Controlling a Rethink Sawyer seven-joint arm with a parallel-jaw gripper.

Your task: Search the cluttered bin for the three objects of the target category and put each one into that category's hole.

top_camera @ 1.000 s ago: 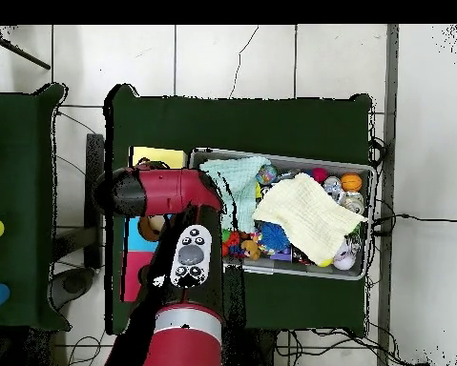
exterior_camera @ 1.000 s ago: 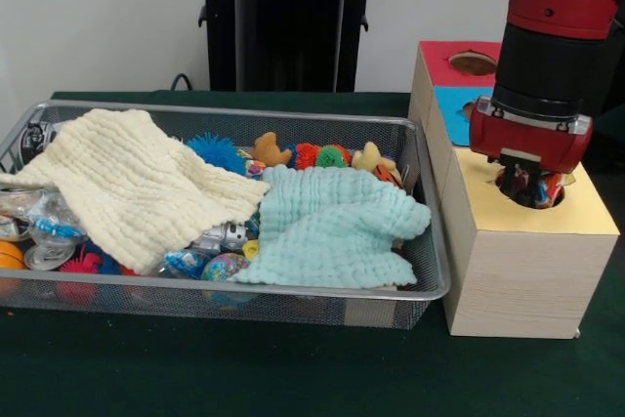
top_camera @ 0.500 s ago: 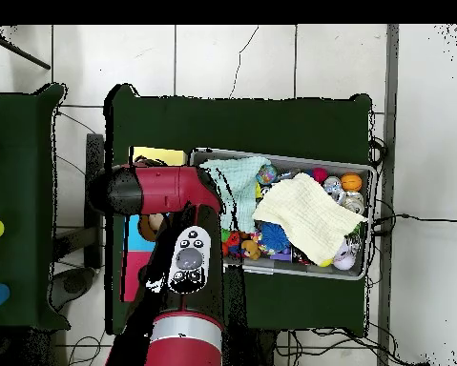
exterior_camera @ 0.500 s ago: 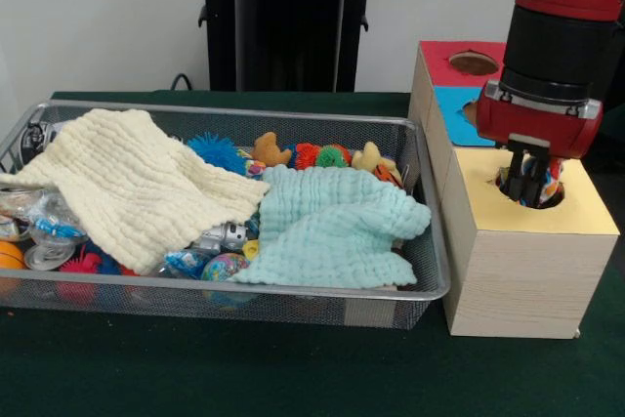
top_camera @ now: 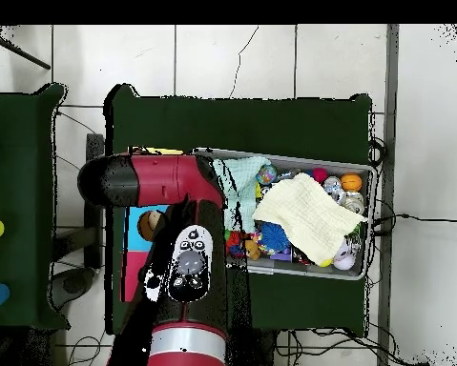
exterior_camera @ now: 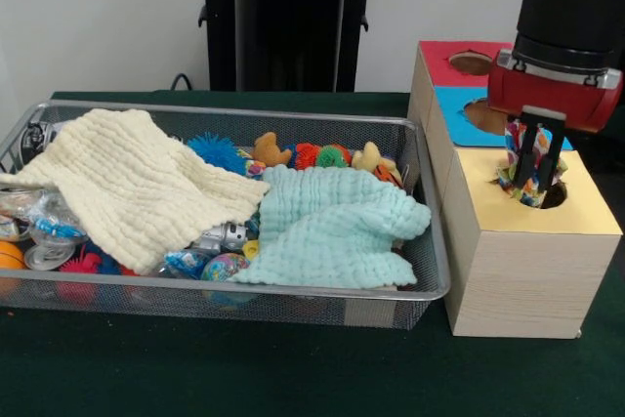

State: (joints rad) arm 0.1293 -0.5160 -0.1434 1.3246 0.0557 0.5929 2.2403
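Observation:
My gripper (exterior_camera: pixel 535 171) hangs just above the round hole (exterior_camera: pixel 553 196) in the yellow top of the wooden sorting box (exterior_camera: pixel 518 261). Its thin dark fingers (exterior_camera: pixel 528 148) are closed on a multicoloured toy (exterior_camera: pixel 515 144). The toy's lower end sits in the hole. In the overhead view the red arm (top_camera: pixel 165 181) covers the gripper and the hole. The wire bin (exterior_camera: pixel 405 144) holds the clutter: a cream cloth (exterior_camera: pixel 137 183), a mint cloth (exterior_camera: pixel 332 222), a blue spiky ball (exterior_camera: pixel 215 150), plush toys (exterior_camera: pixel 270 150) and small balls (exterior_camera: pixel 225 266).
The box also has a blue section (exterior_camera: pixel 459 114) and a red section (exterior_camera: pixel 454 61), each with a hole. The box stands right against the bin's right wall. In the overhead view the bin (top_camera: pixel 299 155) lies right of the arm, on the green table (top_camera: pixel 270 124).
The gripper has risen from down in the yellow hole to above it. More of the multicoloured toy shows now; its lower end stays at the hole.

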